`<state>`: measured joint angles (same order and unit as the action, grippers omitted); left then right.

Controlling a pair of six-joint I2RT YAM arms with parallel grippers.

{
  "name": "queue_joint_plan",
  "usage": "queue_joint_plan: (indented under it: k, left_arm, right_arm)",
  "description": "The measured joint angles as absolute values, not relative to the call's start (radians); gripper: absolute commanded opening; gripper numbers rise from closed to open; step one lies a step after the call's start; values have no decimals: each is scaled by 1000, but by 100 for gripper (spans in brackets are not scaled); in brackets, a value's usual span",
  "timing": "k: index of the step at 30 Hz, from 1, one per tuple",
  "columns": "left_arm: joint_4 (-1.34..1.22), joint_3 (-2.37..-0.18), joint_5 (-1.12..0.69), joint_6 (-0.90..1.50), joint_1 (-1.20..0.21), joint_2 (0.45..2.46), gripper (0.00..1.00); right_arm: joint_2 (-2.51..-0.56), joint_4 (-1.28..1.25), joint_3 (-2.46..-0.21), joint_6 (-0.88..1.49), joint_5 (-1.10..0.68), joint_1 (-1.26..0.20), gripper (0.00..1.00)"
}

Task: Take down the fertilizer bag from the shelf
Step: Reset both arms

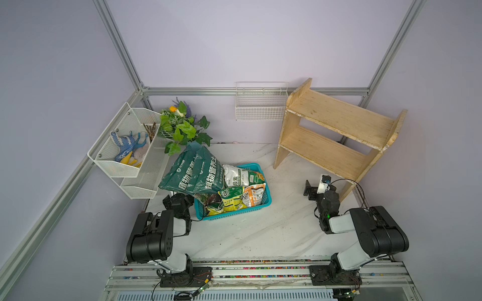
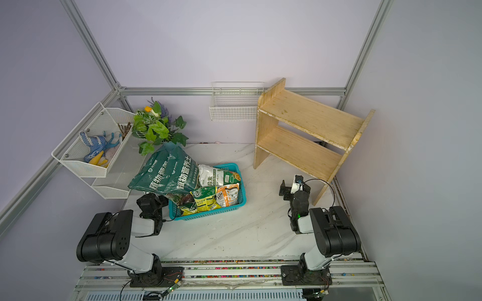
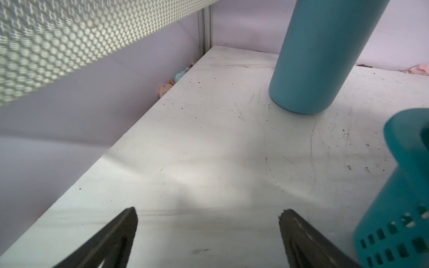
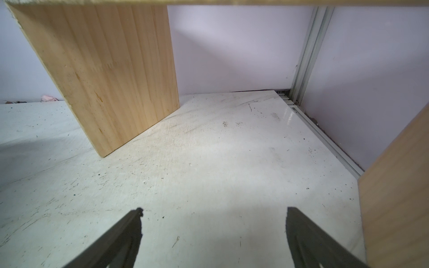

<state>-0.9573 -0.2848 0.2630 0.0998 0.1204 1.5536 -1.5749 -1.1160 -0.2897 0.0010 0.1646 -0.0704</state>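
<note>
1. Our left gripper (image 3: 209, 212) stands wide and holds nothing, low beside the basket (image 1: 236, 214).
2. Our right gripper (image 4: 213, 212) is also wide and holds nothing, over the table (image 1: 260, 234) just before the shelf (image 1: 339, 118).
3. The fertilizer bags (image 1: 232, 198) lie in the basket, well apart from the shelf.

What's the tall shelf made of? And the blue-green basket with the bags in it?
The shelf looks like bare, unpainted wood: pale yellow boards with grain lines showing and scuffed, whitish edges. The basket looks like moulded plastic: one even matte teal colour, with rows of small slots in its walls.
</note>
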Motion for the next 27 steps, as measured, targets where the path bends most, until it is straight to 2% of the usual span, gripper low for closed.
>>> queue_joint_plan:
  k: [16,20,22,27]
  left_arm:
    - [-931,-302,213,72,119,1548,100]
    - [-1089,-229,234,71,109,1553,100]
    - [-1124,-229,244,71,105,1573,100]
    - [-979,-282,237,69,105,1551,100]
  right_arm:
    - [-1574,-1145,-277,9,173,-70,100]
    - [-1538,-1245,-177,47,257,-71,100]
    - [-1559,-1248,-197,40,245,-69,100]
    - [-1555,-1162,-303,17,170,-75,100]
